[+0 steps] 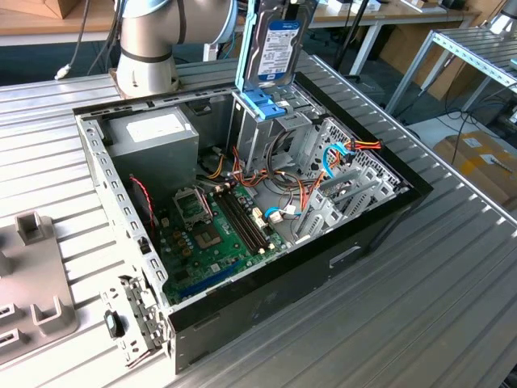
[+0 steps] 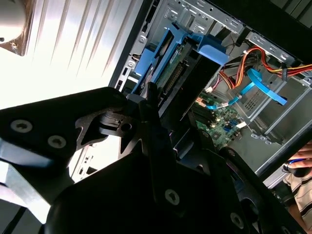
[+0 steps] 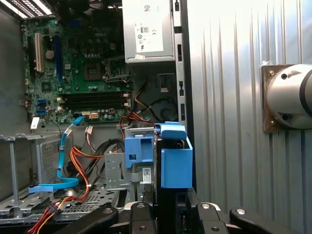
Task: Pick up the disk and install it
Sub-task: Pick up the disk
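Note:
The disk [image 1: 275, 42] hangs upright over the open computer case [image 1: 323, 267], its white-and-blue label facing the exterior camera and light-blue rails along its edges. Its lower edge is just above the metal drive cage [image 1: 257, 133], which has a blue latch [image 1: 263, 102] on top. In both wrist views the disk [image 3: 175, 163] [image 2: 163, 58] appears edge-on, and my gripper [image 3: 170, 204] [image 2: 170, 122] is shut on its upper end, black fingers [image 3: 140, 208] on either side. The blue latch [image 3: 138, 151] sits right beside the disk's lower end.
Inside the case lie a grey power supply [image 1: 153, 133], a green motherboard [image 1: 214, 234], orange-red wires [image 1: 359, 146] and thin blue cables [image 1: 331, 160]. My arm's base [image 1: 145, 48] stands behind the case. A grey fixture [image 1: 32, 275] sits at the exterior view's left. A person's hand [image 2: 298, 165] is nearby.

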`<state>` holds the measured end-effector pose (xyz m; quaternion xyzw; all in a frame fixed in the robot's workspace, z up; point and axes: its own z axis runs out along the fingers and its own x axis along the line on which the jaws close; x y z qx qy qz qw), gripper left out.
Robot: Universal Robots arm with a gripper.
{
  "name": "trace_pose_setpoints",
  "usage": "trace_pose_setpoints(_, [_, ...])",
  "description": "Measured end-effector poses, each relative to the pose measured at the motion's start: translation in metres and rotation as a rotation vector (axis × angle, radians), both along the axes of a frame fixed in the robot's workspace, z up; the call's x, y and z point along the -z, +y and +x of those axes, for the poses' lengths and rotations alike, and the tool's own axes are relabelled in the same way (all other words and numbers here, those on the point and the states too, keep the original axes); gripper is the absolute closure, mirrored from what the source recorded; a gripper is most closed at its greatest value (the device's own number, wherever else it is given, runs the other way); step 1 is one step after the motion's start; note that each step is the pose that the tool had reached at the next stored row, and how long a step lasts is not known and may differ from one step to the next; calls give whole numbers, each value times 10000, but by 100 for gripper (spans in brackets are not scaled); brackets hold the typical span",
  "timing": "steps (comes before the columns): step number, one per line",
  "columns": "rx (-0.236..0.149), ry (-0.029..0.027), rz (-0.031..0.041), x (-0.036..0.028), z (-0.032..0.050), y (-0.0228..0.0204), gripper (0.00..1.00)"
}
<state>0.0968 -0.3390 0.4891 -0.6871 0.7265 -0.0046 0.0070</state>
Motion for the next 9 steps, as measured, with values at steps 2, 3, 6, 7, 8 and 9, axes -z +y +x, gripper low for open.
trace_pose_setpoints(2, [0,0,2,1,0,-17,65])
trace_pose_setpoints(3, [0,0,1,1,0,-25,65])
trace_pose_setpoints(6, [0,0,2,1,0,-58,65])
trace_pose_setpoints(7, [0,0,1,1,0,-71,65])
trace_pose_setpoints(8, [0,0,-1,1,2,-82,65])
trace_pose_setpoints(9, [-1,0,-1,1,3,-89,65])
